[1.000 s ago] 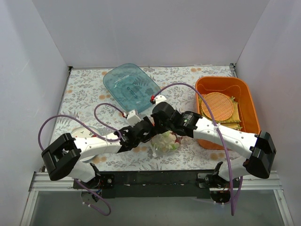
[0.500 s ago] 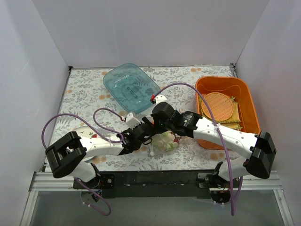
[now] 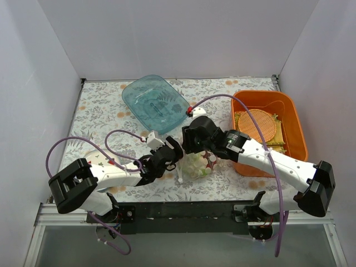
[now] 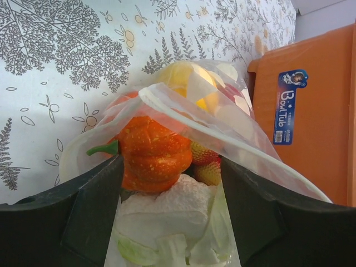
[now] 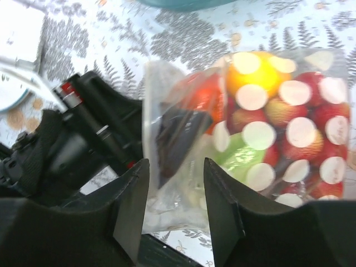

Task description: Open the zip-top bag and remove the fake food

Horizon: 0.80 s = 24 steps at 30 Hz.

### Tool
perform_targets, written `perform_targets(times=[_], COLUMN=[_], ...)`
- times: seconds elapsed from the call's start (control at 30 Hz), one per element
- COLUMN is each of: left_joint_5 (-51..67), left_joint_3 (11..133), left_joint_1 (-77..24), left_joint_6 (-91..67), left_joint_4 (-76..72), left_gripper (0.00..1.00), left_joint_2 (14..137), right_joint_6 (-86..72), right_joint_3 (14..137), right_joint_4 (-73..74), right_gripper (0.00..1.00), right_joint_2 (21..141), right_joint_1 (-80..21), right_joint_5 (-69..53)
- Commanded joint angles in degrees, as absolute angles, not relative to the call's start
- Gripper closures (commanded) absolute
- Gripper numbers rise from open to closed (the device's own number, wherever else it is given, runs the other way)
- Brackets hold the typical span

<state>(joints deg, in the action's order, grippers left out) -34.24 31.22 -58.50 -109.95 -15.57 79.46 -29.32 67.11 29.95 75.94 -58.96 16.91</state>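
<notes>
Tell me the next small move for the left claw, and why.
Probably close the left claw on the orange pumpkin: it sits between the open fingers, in the gaping mouth of the zip-top bag, while the right claw straddles its edge.

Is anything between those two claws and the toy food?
Only the plastic of the zip-top bag covers the fake food. The left gripper and right gripper both straddle the bag.

Zip-top bag [image 4: 245, 119] crinkly clear plastic; tub [image 4: 322, 100] smooth orange plastic.
</notes>
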Motion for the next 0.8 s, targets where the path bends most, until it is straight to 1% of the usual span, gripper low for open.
perform_targets(times=[0.0, 0.03, 0.07, 0.13, 0.17, 0.2, 0.4, 0.47, 0.63, 0.7, 0.77], left_joint_5=[-33.93, -33.4, -33.05, -32.87, -33.05, -33.22, -35.59, -36.03, -37.88, -38.93, -39.64], left_joint_3=[30.59, 30.5, 30.41, 30.76, 31.89, 32.6, 38.39, 39.2, 40.25, 41.74, 44.73], left_joint_1=[-58.45, -58.45, -58.45, -58.45, -58.45, -58.45, -58.45, -58.45, -58.36, -58.36, -58.36], left_joint_6=[-107.5, -107.23, -106.7, -106.35, -106.43, -106.35, -105.12, -105.29, -103.02, -102.05, -100.82], left_joint_4=[-16.78, -16.96, -16.96, -17.32, -16.62, -14.87, -7.32, -5.89, -5.19, -2.39, 1.47], left_gripper=[0.27, 0.26, 0.25, 0.25, 0.25, 0.25, 0.27, 0.27, 0.26, 0.25, 0.23], left_joint_2=[77.08, 77.08, 77.52, 78.04, 78.39, 79.27, 82.44, 83.84, 85.86, 87.18, 89.63], right_joint_6=[-28.48, -28.3, -28.21, -27.78, -27.25, -26.81, -24.88, -24.87, -25.14, -25.14, -25.22], right_joint_3=[63.64, 62.76, 61.8, 60.56, 60.99, 61.78, 68.02, 67.68, 66.01, 64.78, 63.47], right_joint_4=[27.61, 26.9, 24.63, 22.77, 22.24, 21.98, 22.67, 21.98, 20.48, 20.13, 19.08], right_gripper=[0.47, 0.48, 0.52, 0.63, 0.71, 0.74, 0.82, 0.85, 0.89, 0.93, 0.94], right_joint_2=[71.72, 71.2, 71.19, 72.59, 73.55, 74.7, 84.89, 87.44, 92.54, 93.07, 92.9], right_joint_1=[-53.1, -51.87, -49.07, -46.68, -45.54, -45.35, -44.21, -44.21, -44.12, -44.21, -44.21], right_joint_5=[16.09, 14.08, 12.76, 8.29, 8.0, 8.17, 7.91, 6.6, 2.73, 2.03, 0.53])
